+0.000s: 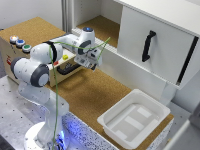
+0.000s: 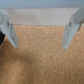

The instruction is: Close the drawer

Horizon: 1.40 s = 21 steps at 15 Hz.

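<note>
Small light-wood drawer with black bar handle (image 1: pixel 67 69) in button-topped wooden box (image 1: pixel 15 50) — partly behind arm. Gripper (image 1: pixel 91 64) spread, empty, just toward exterior view's right of handle; handle's long axis horizontal.

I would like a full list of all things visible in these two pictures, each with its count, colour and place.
Wooden box: one, light wood, exterior view's left.
Buttons: three on the box top, white, blue and green.
Drawer: one, light wood with black bar handle, in the box front, partly hidden by the arm.
Cork surface: one, brown, centre.
White cabinet panel: one, with vertical black handle, exterior view's upper right.
White tub: one, exterior view's lower right, on the cork.
Robot arm: one, white.
Gripper: one, fingers apart over the cork, holding nothing.
</note>
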{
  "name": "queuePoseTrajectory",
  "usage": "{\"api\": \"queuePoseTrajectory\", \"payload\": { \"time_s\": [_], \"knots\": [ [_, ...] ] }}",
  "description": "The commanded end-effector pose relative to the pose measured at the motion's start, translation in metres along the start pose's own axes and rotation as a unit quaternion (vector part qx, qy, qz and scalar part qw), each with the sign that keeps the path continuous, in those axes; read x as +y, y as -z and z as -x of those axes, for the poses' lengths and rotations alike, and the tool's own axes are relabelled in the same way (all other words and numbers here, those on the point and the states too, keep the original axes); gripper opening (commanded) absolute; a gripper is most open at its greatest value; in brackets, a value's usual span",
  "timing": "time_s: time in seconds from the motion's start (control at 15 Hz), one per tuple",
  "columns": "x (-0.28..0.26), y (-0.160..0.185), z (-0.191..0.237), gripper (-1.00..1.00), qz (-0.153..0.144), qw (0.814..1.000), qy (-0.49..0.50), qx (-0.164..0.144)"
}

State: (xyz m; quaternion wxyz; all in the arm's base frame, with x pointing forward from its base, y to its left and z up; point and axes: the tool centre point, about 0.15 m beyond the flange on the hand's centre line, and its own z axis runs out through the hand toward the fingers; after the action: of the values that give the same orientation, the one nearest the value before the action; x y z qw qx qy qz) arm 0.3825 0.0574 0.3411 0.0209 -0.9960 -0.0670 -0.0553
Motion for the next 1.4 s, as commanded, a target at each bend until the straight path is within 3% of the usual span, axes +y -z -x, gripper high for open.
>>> {"api": "queuePoseTrajectory", "payload": {
  "time_s": [0.0,0.2,0.87,1.33],
  "knots": [
    [-0.024,-0.026,0.018,-1.00,0.017,0.999,-0.009,0.035],
    [-0.031,-0.025,0.020,-1.00,0.025,0.999,-0.012,0.033],
    [-0.067,-0.014,0.019,-1.00,-0.012,0.999,-0.016,0.038],
    [-0.106,-0.012,0.034,-1.00,-0.032,0.998,0.036,0.027]
  ]
}}
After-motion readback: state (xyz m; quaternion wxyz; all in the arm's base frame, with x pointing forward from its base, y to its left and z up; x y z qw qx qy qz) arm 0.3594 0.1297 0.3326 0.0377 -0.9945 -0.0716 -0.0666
